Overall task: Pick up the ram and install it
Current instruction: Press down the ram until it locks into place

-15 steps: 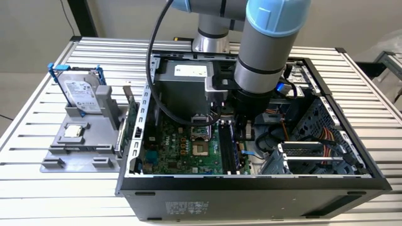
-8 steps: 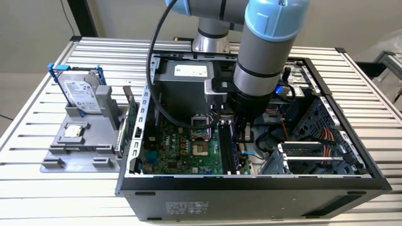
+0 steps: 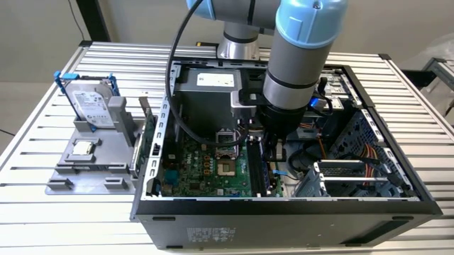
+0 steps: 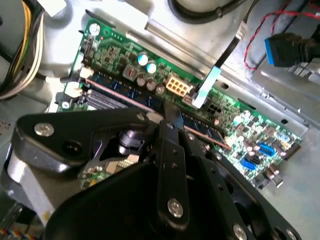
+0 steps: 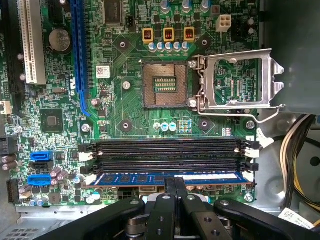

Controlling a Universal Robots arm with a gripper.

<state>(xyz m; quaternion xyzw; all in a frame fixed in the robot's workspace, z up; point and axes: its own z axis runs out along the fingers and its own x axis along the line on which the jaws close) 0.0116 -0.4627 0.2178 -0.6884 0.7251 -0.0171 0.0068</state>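
My gripper (image 5: 175, 187) sits low over the board (image 5: 130, 125), fingers pinched together on the top edge of the ram (image 5: 170, 178), which lies along the nearest of 4 slots (image 5: 170, 150); whether it is fully seated I can't tell. Its lower edge is hidden. Beyond lie 3 bare slots, then the open socket (image 5: 165, 85). In the exterior view my arm (image 3: 298, 58) hides the ram.

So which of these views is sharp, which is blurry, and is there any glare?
The first wrist view is crisp: the ram and gripper read clearly. In the second wrist view the gripper looms dark and soft, and the motherboard behind is slightly blurred. In the exterior view the computer case interior is shadowed, with mild glare on the table.
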